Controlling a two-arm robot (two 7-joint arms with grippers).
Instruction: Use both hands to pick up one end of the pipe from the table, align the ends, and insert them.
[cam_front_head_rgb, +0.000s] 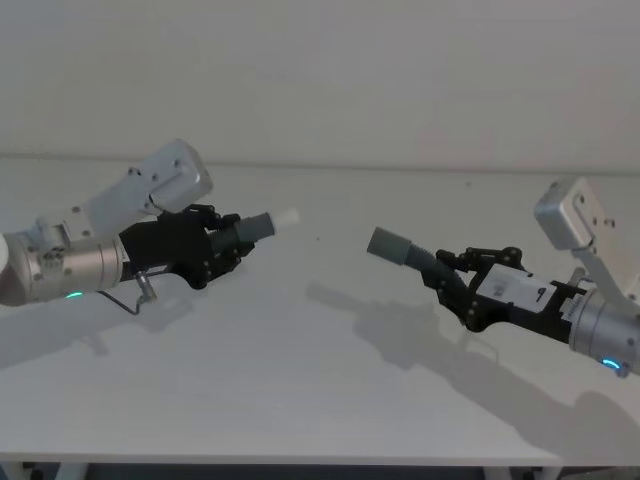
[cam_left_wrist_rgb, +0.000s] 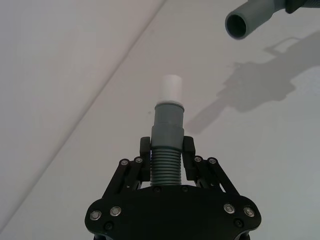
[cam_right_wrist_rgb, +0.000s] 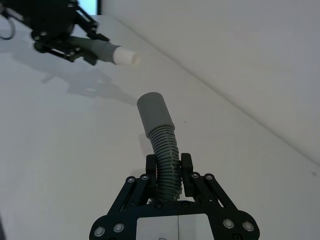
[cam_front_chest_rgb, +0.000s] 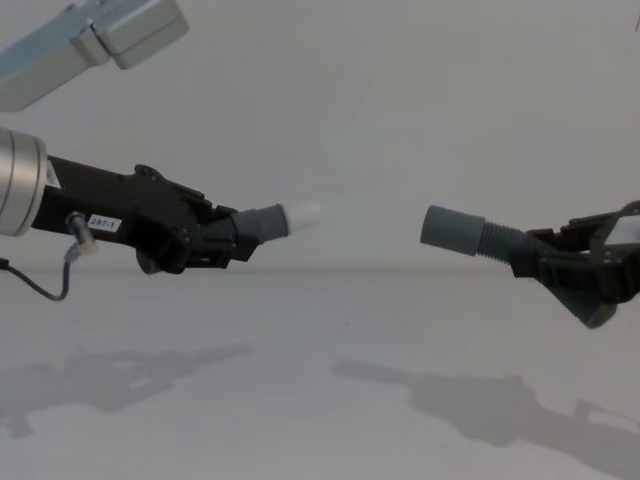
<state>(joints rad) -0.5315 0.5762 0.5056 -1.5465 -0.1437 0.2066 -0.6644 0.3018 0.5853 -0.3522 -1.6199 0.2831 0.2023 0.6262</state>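
Both halves were up off the table (cam_front_head_rgb: 300, 400). The left gripper (cam_front_head_rgb: 230, 243) was clamped on the ribs of the white-tipped pipe piece (cam_front_head_rgb: 255, 228), and the right gripper (cam_front_head_rgb: 452, 268) was clamped on the ribs of the socket pipe piece (cam_front_head_rgb: 420, 258). White tip (cam_front_head_rgb: 287, 216) and socket cuff (cam_front_head_rgb: 388, 244) faced each other, well apart, with the socket a touch lower. Alignment looked to be the step in hand. Next, I'd judge: level the two axes, then close the gap straight.

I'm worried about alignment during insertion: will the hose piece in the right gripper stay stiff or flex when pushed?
Probably flexes: the hose piece bends along its ribs beyond the right gripper. Its socket cuff looks smooth and rigid, so should keep shape. Likely light: it juts out unsupported.
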